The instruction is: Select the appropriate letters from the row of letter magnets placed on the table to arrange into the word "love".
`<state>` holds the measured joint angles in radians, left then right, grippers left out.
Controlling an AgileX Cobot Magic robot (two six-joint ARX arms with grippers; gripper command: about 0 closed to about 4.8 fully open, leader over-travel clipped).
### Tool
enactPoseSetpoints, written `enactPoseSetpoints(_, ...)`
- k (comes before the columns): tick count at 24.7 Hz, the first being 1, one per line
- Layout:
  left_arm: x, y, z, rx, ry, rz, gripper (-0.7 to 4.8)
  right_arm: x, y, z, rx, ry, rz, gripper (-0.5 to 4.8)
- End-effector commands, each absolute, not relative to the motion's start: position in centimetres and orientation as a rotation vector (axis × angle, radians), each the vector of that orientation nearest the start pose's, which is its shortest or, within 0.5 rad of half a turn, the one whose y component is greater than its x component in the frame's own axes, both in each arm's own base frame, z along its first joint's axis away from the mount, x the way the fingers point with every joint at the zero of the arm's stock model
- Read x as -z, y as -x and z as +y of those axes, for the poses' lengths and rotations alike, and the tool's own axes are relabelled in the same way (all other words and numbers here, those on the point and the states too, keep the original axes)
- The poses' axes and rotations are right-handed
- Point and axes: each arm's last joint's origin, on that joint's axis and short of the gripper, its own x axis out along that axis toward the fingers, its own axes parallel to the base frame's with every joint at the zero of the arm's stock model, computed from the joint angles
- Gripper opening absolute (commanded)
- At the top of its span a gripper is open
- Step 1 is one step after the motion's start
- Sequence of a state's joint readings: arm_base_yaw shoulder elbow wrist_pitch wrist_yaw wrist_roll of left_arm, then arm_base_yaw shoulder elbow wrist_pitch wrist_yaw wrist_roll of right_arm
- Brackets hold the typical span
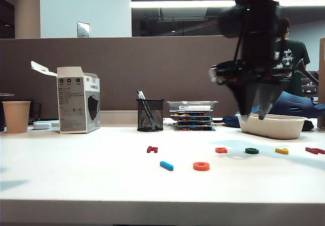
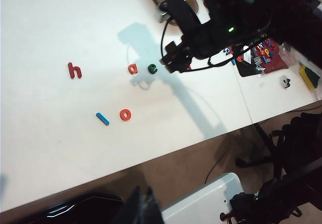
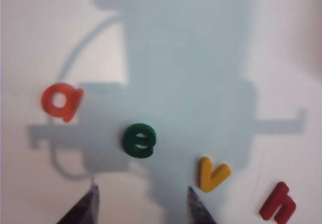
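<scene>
Risk sits with the crowded row: the green e (image 3: pixel 139 140) lies between the orange-red a (image 3: pixel 61 101) and the yellow v (image 3: pixel 213 172), and a red h (image 3: pixel 277 209) lies just past the v. A descent off-centre could nudge a neighbour or pick the wrong letter.

The right gripper (image 1: pixel 255 115) hangs above the table (image 1: pixel 76 155) over that row, fingers spread wide, holding nothing and touching nothing; in its wrist view the e is at about 12 o'clock from between the fingertips (image 3: pixel 142 204), the v at 2 o'clock.

The blue l (image 1: pixel 166 165) and orange o (image 1: pixel 201 166) lie side by side nearer the front edge, apart from the row.

The left gripper's closed fingertips are in view at the bottom of its wrist view.
</scene>
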<state>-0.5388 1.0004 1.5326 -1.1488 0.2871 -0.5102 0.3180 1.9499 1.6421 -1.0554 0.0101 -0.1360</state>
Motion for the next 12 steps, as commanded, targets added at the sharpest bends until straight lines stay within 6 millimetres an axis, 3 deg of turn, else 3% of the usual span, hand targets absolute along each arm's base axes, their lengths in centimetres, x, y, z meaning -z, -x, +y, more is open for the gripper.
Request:
enactPoseSetpoints(1,-44.8,-11.2,-7.6,0.625,0.383,0.803,-0.05,-24.0,-37.5,9.9,-0.433,0.290,1.333,2.20)
enactPoseSetpoints(4,-44.8,-11.2,-7.6,0.625,0.383,0.804,-0.05,-23.8,-37.9,6.9,-0.488,0.314,1.333,2.11)
enactPoseSetpoints(8,-44.8,-11.2,-7.6,0.620,0.382,0.802,-0.05,-23.0,-38.1,5.7,-0.573,0.215,1.306,2.11)
enactPoseSetpoints(12,-44.8,-11.3,-7.6,0.600,0.377,0.795,-0.05,-21.6,-38.2,5.6,-0.573,0.240,1.294,2.07)
